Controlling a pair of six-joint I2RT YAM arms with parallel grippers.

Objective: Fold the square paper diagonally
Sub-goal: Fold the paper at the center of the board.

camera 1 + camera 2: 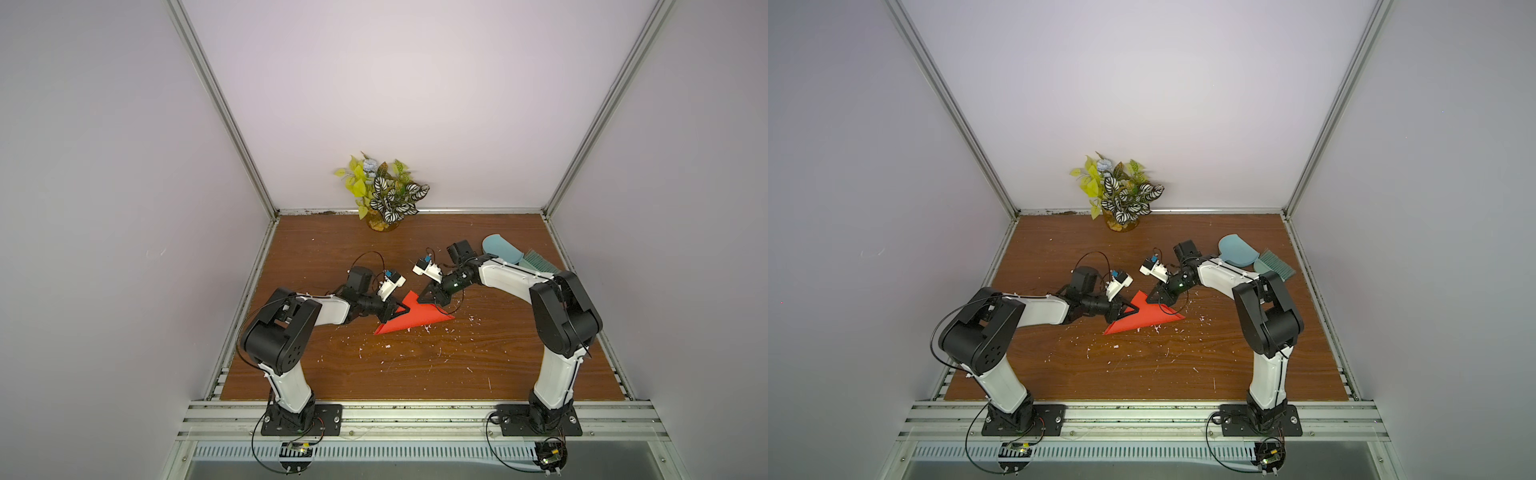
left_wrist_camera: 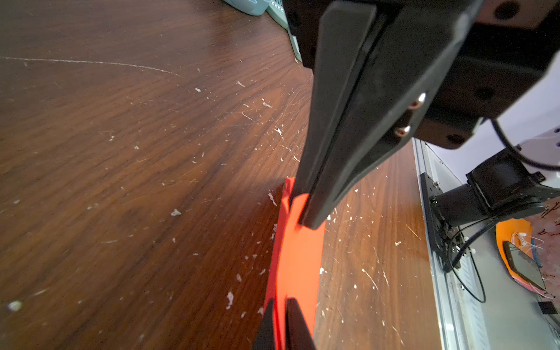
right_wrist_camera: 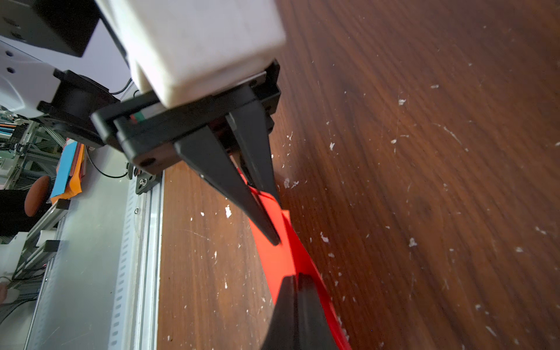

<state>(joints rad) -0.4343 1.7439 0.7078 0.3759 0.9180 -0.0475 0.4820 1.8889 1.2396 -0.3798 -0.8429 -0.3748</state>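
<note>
The square paper (image 1: 409, 321) (image 1: 1144, 321) is bright red-orange and lies mid-table as a partly folded triangle, its long edge toward the front. My left gripper (image 1: 395, 312) (image 1: 1128, 311) comes in from the left, shut on the paper's left part. In the left wrist view the paper (image 2: 298, 266) runs between its jaws (image 2: 280, 303). My right gripper (image 1: 422, 298) (image 1: 1152, 297) reaches from the right to the sheet's upper corner. In the right wrist view its jaws (image 3: 296, 276) are shut at the fold of the paper (image 3: 275, 260). The two grippers nearly face each other.
A light blue dustpan (image 1: 500, 248) and a teal brush (image 1: 536, 264) lie at the back right, behind the right arm. A potted plant (image 1: 384, 195) stands at the back wall. White scraps (image 1: 415, 332) litter the brown wooden table (image 1: 332, 374).
</note>
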